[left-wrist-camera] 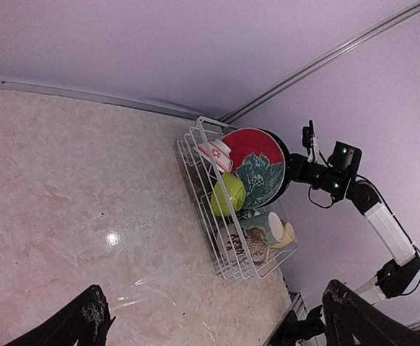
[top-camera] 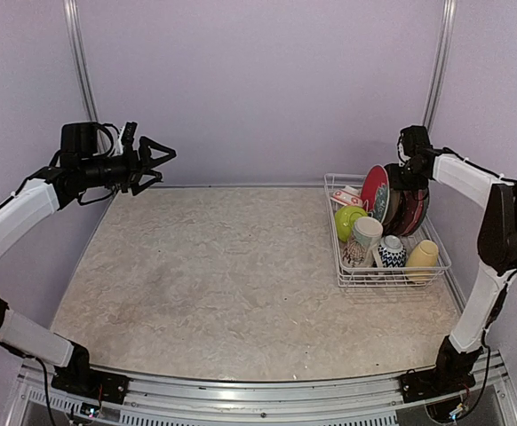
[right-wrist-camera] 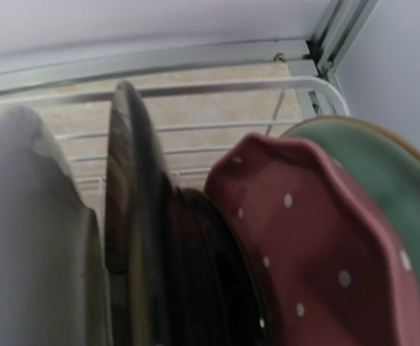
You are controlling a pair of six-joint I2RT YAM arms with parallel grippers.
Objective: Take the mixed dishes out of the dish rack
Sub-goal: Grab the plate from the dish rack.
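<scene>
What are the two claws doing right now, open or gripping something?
Left gripper: open, holding nothing.
Right gripper: at the plates in the dish rack; grip cannot be told.

White wire dish rack (top-camera: 392,282) sits far right on the desk (top-camera: 223,284), loaded. Round red plate (top-camera: 375,182) with teal floral pattern stands upright at the back, with a lime-green bowl (top-camera: 348,220) beside it. Up front: beige patterned mug (top-camera: 362,240), blue-patterned small bowl (top-camera: 392,252), pale-yellow mug (top-camera: 423,257).
</scene>
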